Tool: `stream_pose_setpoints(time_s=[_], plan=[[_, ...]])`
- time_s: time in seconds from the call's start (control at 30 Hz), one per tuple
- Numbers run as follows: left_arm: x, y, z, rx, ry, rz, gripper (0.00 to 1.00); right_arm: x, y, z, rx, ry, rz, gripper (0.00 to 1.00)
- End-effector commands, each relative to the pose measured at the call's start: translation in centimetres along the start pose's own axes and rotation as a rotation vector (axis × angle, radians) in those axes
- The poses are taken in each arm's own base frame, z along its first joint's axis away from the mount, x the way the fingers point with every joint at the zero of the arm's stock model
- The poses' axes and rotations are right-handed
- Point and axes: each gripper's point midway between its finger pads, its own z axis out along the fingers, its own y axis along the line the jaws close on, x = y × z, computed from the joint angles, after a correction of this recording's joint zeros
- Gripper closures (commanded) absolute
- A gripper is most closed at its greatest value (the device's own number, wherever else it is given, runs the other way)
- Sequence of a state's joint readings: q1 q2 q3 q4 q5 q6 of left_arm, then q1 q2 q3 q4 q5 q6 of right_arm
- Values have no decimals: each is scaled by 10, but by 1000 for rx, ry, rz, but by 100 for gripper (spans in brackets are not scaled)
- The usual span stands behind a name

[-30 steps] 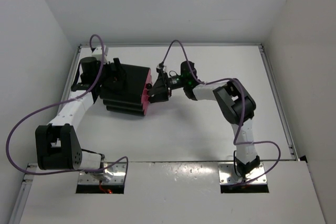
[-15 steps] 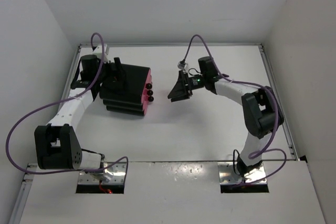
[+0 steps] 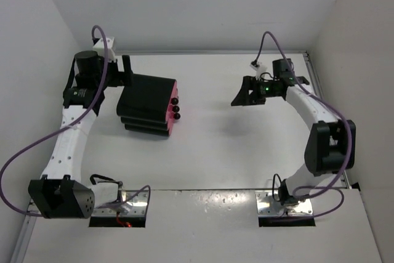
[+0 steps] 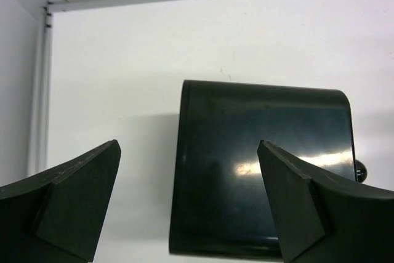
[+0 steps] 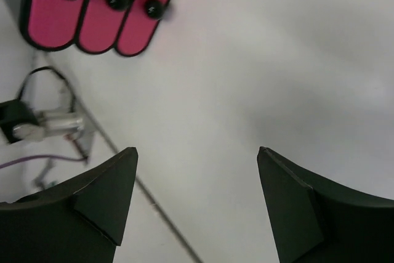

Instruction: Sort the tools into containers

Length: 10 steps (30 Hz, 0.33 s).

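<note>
The black cabinet (image 3: 146, 104) with three magenta-pink drawers (image 3: 170, 109) stands on the left half of the table, knobs facing right, all three drawers shut. My left gripper (image 3: 125, 72) is open and empty, just behind and left of the cabinet, which shows in the left wrist view (image 4: 261, 177). My right gripper (image 3: 242, 97) is open and empty, well to the right of the drawers, which show in the right wrist view (image 5: 92, 7). No tools are in view.
The white table (image 3: 221, 146) is bounded by a metal rail at the back and right (image 3: 323, 115), with white walls around. Purple cables loop from both arms. The arm bases sit on a raised plate (image 3: 203, 223) at the near edge.
My right gripper has pulled away from the drawer fronts, moving right. My left gripper has drawn back off the cabinet top towards the back left. The drawers stay shut.
</note>
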<state>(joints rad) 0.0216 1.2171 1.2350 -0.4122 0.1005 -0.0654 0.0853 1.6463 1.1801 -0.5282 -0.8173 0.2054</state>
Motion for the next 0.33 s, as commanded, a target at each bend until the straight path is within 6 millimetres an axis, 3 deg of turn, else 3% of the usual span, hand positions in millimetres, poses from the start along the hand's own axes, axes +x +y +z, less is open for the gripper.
stream_pose_setpoints(time_s=[0.0, 0.03, 0.07, 0.1, 0.17, 0.2, 0.3], plan=[[22, 16, -20, -67, 94, 47, 0, -35, -13, -46, 231, -114, -217, 21], [29, 18, -25, -78, 108, 60, 0, -37, -23, -56, 308, -126, -230, 21], [51, 26, -26, -112, 151, 64, 0, -41, -27, -64, 351, -141, -248, 21], [55, 33, -34, -138, 145, 57, 0, -43, -36, -82, 425, -169, -266, 21], [73, 41, -38, -151, 169, 98, 0, -41, -46, -97, 492, -186, -276, 20], [90, 43, -39, -156, 205, 120, 0, -32, -56, -101, 524, -176, -263, 20], [108, 50, -45, -157, 226, 194, 0, -13, -72, -124, 575, -192, -219, 18]])
